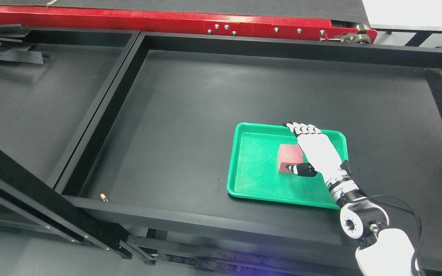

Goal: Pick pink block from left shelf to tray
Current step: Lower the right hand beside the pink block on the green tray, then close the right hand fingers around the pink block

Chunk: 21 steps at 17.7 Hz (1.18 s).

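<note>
The pink-red block (288, 156) lies flat in the green tray (248, 165), right of the tray's middle. My right hand (300, 146) comes in from the lower right and hovers over the block's right side. Its fingers (301, 128) stretch out flat toward the tray's far rim, and the thumb sticks out to the left across the block's near edge. The hand is open and is not closed around the block, part of which it hides. My left arm does not show.
The tray sits on the floor of a large black walled shelf bin (190, 99). A second black bin (33, 103) lies to the left, with black strips (6, 48) at its far corner. A small orange object (104, 197) rests at the near left corner. A red conveyor frame (159, 19) runs along the back.
</note>
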Tool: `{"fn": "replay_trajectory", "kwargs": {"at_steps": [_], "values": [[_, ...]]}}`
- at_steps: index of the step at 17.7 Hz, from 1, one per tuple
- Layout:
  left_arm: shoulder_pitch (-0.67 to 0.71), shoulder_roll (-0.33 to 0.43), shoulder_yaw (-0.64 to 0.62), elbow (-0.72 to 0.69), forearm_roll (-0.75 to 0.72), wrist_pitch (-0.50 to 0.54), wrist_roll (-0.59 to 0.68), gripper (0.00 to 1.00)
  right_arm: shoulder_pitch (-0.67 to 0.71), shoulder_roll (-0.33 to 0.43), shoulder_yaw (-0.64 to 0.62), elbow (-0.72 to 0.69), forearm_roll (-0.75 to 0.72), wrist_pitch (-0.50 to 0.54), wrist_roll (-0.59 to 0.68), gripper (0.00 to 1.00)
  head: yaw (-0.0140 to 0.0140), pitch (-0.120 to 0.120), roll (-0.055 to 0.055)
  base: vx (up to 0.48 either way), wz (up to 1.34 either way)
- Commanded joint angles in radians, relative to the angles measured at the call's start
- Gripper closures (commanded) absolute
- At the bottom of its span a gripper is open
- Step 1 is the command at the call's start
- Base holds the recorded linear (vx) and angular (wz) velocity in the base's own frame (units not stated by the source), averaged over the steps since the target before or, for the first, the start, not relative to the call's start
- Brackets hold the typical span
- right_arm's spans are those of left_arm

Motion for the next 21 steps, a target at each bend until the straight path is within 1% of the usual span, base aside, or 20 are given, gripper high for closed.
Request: {"fn": "replay_trajectory", "kwargs": {"at_steps": [1,3,6,10,16,21], "values": [[0.02,0.017,0.0,-0.017,0.0,0.0,0.0,0.0,-0.036,0.008,0.01,0.085,-0.027,0.0,0.076,0.03,0.0,0.0,0.0,0.073,0.0],[0.02,0.017,0.0,-0.017,0.0,0.0,0.0,0.0,-0.037,0.008,0.012,0.099,-0.027,0.0,0.099,0.04,0.0,0.0,0.0,0.065,0.0],[0.02,0.017,0.0,-0.017,0.0,0.0,0.0,0.0,-0.037,0.005,0.015,0.102,-0.022,0.0,0.1,0.04,0.0,0.0,0.0,0.049,-0.01],[0.02,0.017,0.0,-0.017,0.0,0.0,0.0,0.0,-0.033,-0.009,0.015,0.114,-0.013,0.035,0.103,0.04,0.0,0.0,0.0,0.028,0.0],[0.02,0.017,0.0,-0.017,0.0,0.0,0.0,0.0,-0.031,-0.006,0.015,0.135,-0.007,0.075,0.111,0.04,0.0,0.0,0.0,0.006,0.0],[0.02,0.017,0.0,-0.017,0.0,0.0,0.0,0.0,-0.05,-0.001,0.026,0.171,-0.007,0.087,0.111,0.04,0.0,0.0,0.0,0.0,0.0]]}}
